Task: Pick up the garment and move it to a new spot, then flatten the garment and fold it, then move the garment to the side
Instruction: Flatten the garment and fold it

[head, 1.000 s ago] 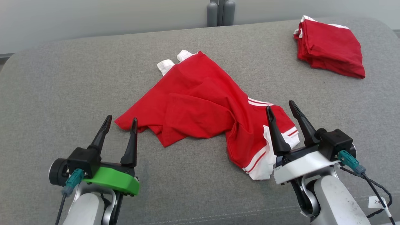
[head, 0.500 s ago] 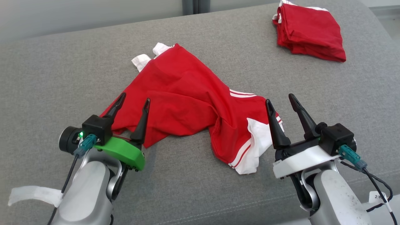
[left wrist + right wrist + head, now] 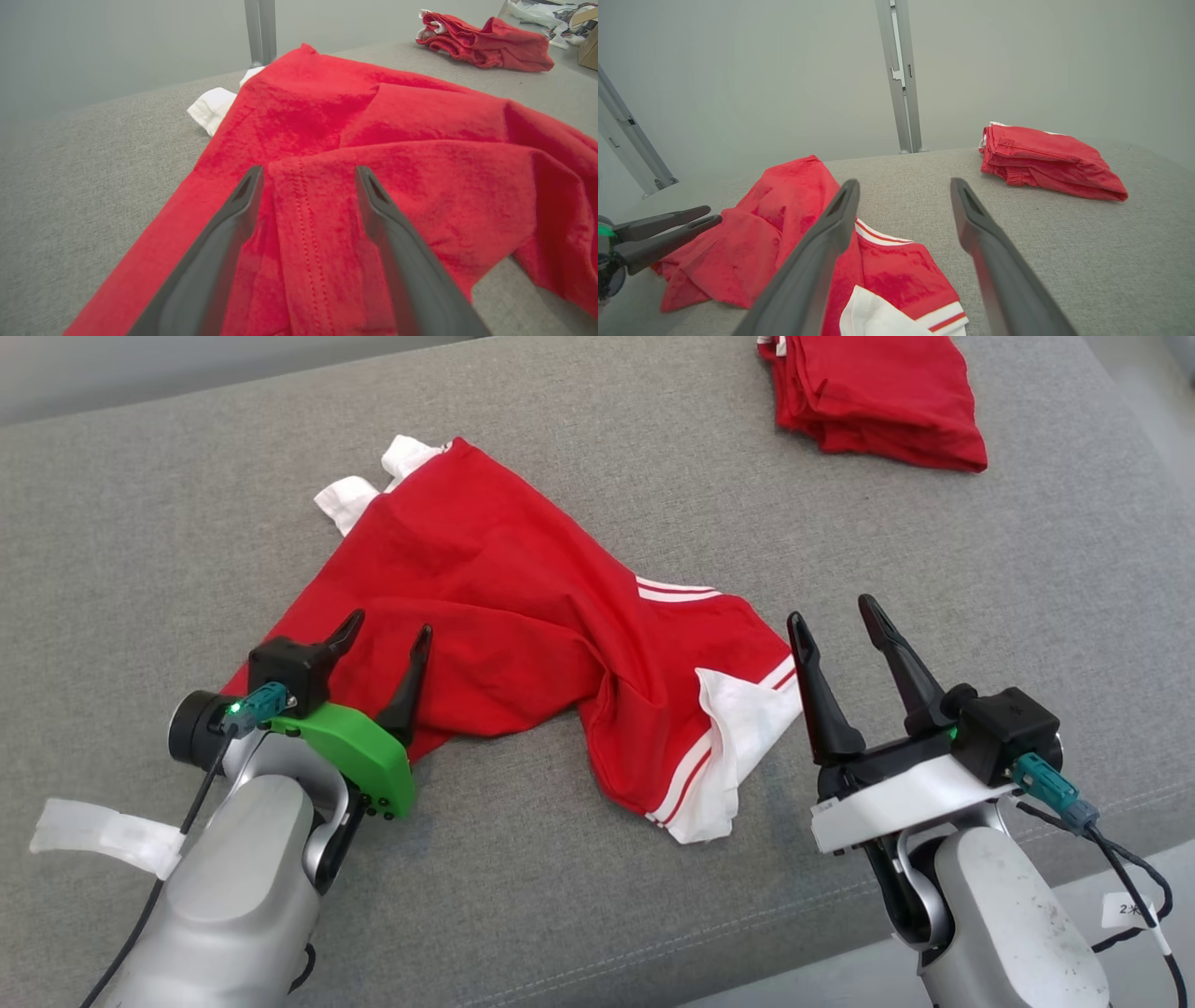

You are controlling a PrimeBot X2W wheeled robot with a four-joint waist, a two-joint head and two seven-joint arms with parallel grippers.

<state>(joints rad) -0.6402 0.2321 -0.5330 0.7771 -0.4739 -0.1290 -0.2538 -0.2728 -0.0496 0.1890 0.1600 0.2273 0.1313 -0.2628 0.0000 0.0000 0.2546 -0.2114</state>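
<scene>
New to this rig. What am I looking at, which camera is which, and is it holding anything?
It's a two-armed robot at a grey cushioned surface. One picture comes from its head, looking down; the other two come from cameras on each wrist, looking along that arm's two dark fingers.

In the head view the left gripper has a green base, the right gripper a white one. Both are open and hold nothing.

A crumpled red garment with white trim lies in the middle. The left gripper is over its near edge; the left wrist view shows a stitched hem between the fingers. A second red garment, folded, sits at the far right.
</scene>
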